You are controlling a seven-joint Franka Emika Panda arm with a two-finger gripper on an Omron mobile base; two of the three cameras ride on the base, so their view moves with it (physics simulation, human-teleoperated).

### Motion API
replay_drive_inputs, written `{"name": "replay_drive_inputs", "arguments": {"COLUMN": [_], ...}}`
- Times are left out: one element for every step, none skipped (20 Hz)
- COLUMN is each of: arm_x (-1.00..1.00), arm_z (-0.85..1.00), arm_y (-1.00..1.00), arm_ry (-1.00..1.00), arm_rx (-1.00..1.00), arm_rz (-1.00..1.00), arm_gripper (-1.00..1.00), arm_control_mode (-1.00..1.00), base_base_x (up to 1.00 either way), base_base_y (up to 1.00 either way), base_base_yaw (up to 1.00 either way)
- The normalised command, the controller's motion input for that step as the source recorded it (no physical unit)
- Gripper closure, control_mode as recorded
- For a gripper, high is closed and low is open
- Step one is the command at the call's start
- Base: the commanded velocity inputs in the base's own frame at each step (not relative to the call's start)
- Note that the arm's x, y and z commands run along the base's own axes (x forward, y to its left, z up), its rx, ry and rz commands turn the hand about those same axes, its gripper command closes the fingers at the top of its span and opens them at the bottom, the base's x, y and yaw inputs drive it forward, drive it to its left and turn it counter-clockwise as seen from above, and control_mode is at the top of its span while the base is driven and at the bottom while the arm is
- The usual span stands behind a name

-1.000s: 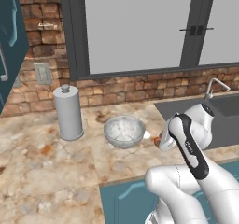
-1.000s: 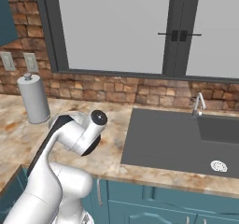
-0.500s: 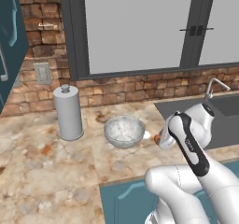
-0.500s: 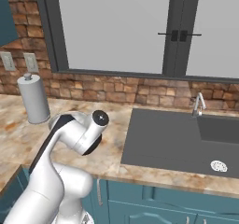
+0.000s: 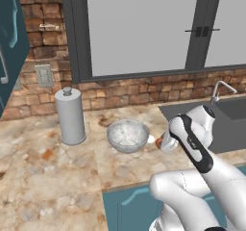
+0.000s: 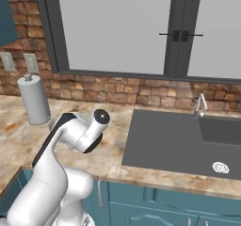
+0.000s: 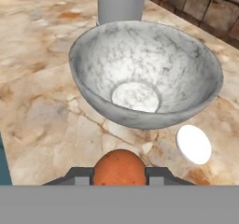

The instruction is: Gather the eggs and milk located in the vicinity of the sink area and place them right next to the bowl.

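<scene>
Shifted slightly closer to the bowl; my hand (image 7: pixel 119 177) still grips orange-brown egg (image 7: pixel 119 168). Lower gently onto worktop (image 7: pixel 42 115) beside white egg (image 7: pixel 193 143), near bowl (image 7: pixel 144 71).

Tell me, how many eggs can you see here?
2. The orange-brown egg sits between the robot's fingers, just short of the bowl. The white egg lies on the counter beside that bowl. Others may be hidden.

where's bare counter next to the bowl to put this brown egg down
Bare marbled counter lies in front of the round silvery-grey bowl, beside the gripper shut on the orange-brown egg. The other side is crowded: the white egg lies there.
</scene>
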Motion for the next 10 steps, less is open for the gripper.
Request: {"name": "replay_drive_inputs", "arguments": {"arm_x": [0.03, 0.02, 0.01, 0.00, 0.00, 0.00, 0.00, 0.00, 0.00, 0.00], "arm_z": [-0.21, -0.22, -0.22, -0.25, -0.26, -0.26, -0.26, -0.24, -0.21, -0.20], "arm_y": [0.06, 0.03, 0.00, 0.00, 0.00, 0.00, 0.00, 0.01, 0.05, 0.07], "arm_ry": [0.00, 0.00, -0.01, -0.02, -0.04, -0.04, -0.04, -0.05, -0.04, -0.03], "arm_rx": [0.00, 0.00, 0.00, 0.00, 0.00, 0.00, 0.00, 0.00, 0.00, 0.00], "arm_rz": [0.00, 0.00, 0.00, 0.00, 0.00, 0.00, 0.00, 0.00, 0.00, 0.00], "arm_gripper": [1.00, 1.00, 1.00, 1.00, 1.00, 1.00, 1.00, 1.00, 1.00, 1.00], "arm_control_mode": [-1.00, -1.00, -1.00, -1.00, -1.00, -1.00, -1.00, -1.00, -1.00, -1.00], "base_base_x": [0.00, 0.00, 0.00, 0.00, 0.00, 0.00, 0.00, 0.00, 0.00, 0.00], "base_base_y": [0.00, 0.00, 0.00, 0.00, 0.00, 0.00, 0.00, 0.00, 0.00, 0.00], "base_base_yaw": [0.00, 0.00, 0.00, 0.00, 0.00, 0.00, 0.00, 0.00, 0.00, 0.00]}}
